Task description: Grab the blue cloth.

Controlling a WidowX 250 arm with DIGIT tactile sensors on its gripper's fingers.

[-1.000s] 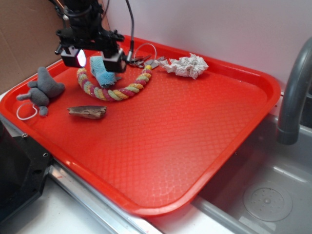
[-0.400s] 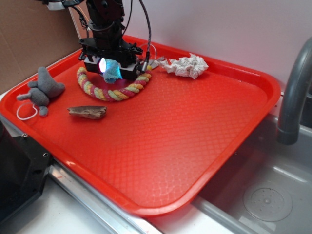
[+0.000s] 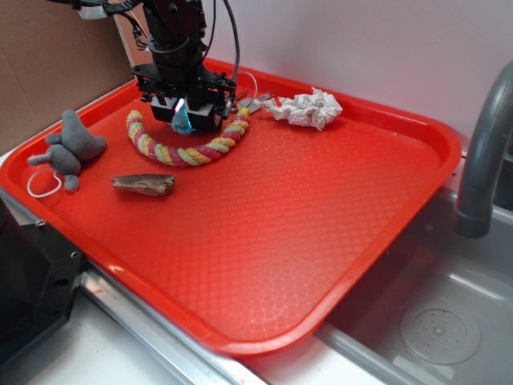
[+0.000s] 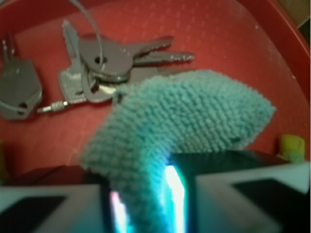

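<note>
Blue cloth (image 4: 187, 116) pinched in end effector (image 3: 183, 109) above red tray (image 3: 321, 233) with keys (image 4: 104, 60).

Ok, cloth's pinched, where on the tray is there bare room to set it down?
The widest bare patch is the tray's near-right half, from the brown scrap and braided rope out to the sink-side rim. It is crowded from the left to the middle of the far edge: pincer with the blue cloth, keys, paper wad, grey plush toy.
</note>
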